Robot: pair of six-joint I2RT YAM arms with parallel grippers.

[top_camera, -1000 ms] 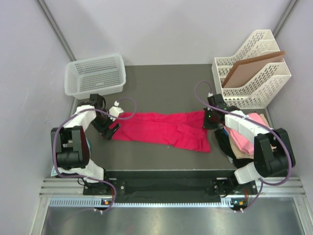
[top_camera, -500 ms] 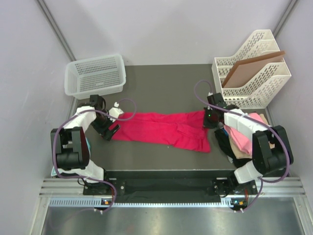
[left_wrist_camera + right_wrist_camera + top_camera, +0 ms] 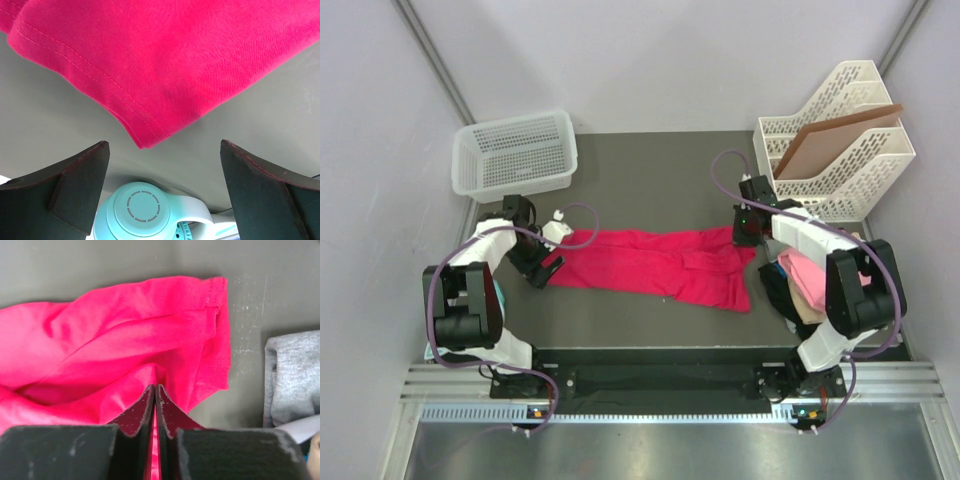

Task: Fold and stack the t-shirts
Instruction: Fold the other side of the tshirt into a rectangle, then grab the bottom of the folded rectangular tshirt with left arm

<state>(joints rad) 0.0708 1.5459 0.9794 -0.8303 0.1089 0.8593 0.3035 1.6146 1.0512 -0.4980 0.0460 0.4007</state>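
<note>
the left gripper point(image 3: 164, 146) hangs wide apart, low over the table point(image 3: 650, 170), just off the left hem corner of the crimson t-shirt point(image 3: 650, 262). nothing is between its fingers, and it looks lined up to take that corner. the shirt lies stretched as a long band across the middle of the table, likely so both ends can be gripped. at its right end the right gripper point(image 3: 155, 390) is pinched tight on a ridge of cloth, probably to lift it for the fold. the other t-shirts point(image 3: 808, 285) sit heaped at the right edge.
</note>
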